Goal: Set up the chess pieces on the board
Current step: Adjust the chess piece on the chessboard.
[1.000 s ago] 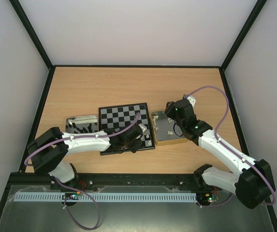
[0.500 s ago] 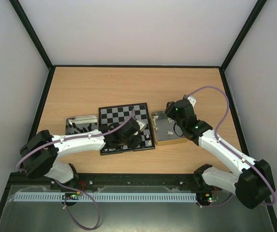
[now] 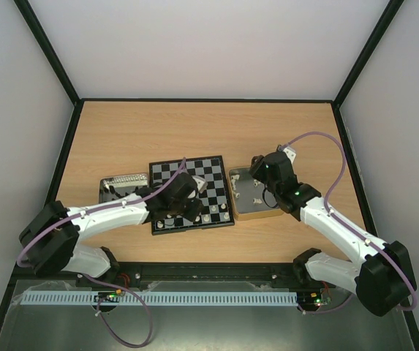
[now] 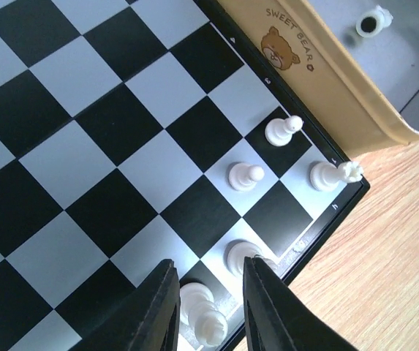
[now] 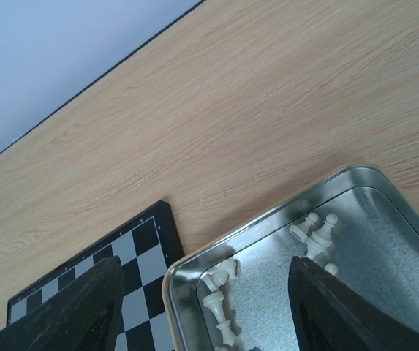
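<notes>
The board point(image 3: 194, 174) lies mid-worktop point(image 3: 194, 128), its edges turned slightly off the worktop's, between two tins. A few white chess pieces point(image 4: 244, 175) stand upright near its right corner. The left tool point(image 4: 208, 274), barely parted, straddles one white piece point(image 4: 203, 316); whether it touches is unclear. The right tool point(image 5: 204, 270) gapes wide and empty over the right tin point(image 5: 267, 219), where loose white chessmen point(image 5: 315, 234) lie tipped in all directions. The left tin point(image 3: 110, 180), partly hidden by the arm, holds dark chessmen point(image 3: 121, 190).
</notes>
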Motion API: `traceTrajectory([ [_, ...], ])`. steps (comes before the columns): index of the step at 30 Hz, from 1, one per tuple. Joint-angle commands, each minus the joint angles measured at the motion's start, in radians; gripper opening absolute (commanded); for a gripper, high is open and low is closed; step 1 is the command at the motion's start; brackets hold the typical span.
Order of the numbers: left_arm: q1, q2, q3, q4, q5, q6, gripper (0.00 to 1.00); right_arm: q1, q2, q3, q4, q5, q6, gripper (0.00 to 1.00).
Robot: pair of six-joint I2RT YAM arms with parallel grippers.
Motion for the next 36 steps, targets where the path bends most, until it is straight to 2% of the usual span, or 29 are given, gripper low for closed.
traceTrajectory([
  [1, 0.009, 0.013, -0.006, -0.014, 0.046, -0.011, 0.27, -0.006, -0.003, -0.008, 0.003, 0.004, 0.014, 0.61],
  [21, 0.008, 0.069, 0.006, -0.061, 0.061, -0.009, 0.12, -0.009, 0.001, -0.012, 0.007, 0.0, 0.016, 0.61],
  [36, 0.008, 0.073, 0.013, -0.075, 0.087, -0.003, 0.09, -0.01, 0.005, -0.013, 0.012, -0.004, 0.017, 0.61],
])
